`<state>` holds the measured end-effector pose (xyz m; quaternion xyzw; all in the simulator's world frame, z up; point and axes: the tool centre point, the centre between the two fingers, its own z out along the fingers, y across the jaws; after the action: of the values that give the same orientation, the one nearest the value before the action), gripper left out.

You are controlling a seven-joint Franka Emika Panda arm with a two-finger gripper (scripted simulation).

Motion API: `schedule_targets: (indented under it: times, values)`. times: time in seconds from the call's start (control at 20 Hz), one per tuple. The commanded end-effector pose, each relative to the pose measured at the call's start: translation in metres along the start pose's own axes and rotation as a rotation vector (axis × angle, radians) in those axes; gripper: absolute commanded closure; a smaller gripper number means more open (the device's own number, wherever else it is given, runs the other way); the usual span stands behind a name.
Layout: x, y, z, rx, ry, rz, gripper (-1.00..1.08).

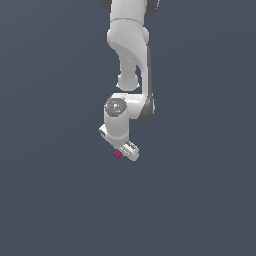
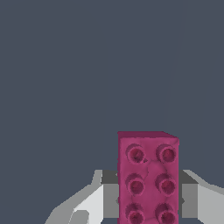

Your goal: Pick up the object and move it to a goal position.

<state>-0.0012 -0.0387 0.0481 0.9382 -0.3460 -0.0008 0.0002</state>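
One pink brick, six studs visible in two rows of three, sits between two grey finger pads. One end effector is around it, not yet holding it; one white arm above.

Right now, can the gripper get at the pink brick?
Probably yes: the gripper already looks to have the pink brick between its fingers, one on either side, with nothing else in view blocking it.

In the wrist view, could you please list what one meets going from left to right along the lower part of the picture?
One gripper finger → magenta brick → the other gripper finger.
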Motion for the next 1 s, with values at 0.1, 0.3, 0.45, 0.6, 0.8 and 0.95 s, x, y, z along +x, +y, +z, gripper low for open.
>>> schedule_targets:
  times: [0.1, 0.3, 0.45, 0.6, 0.8, 0.95]
  values:
    - [-0.014, -0.015, -0.035, 0.001, 0.001, 0.000, 1.08]
    - [-0.031, -0.033, -0.076, 0.001, 0.001, 0.000, 1.08]
    - [-0.044, -0.047, -0.109, 0.001, 0.001, 0.000, 1.08]
    - [-0.057, -0.061, -0.143, 0.000, 0.002, 0.001, 1.08]
    - [-0.075, -0.080, -0.187, 0.000, 0.003, 0.001, 1.08]
    - [-0.088, -0.095, -0.220, -0.001, 0.003, 0.001, 1.08]
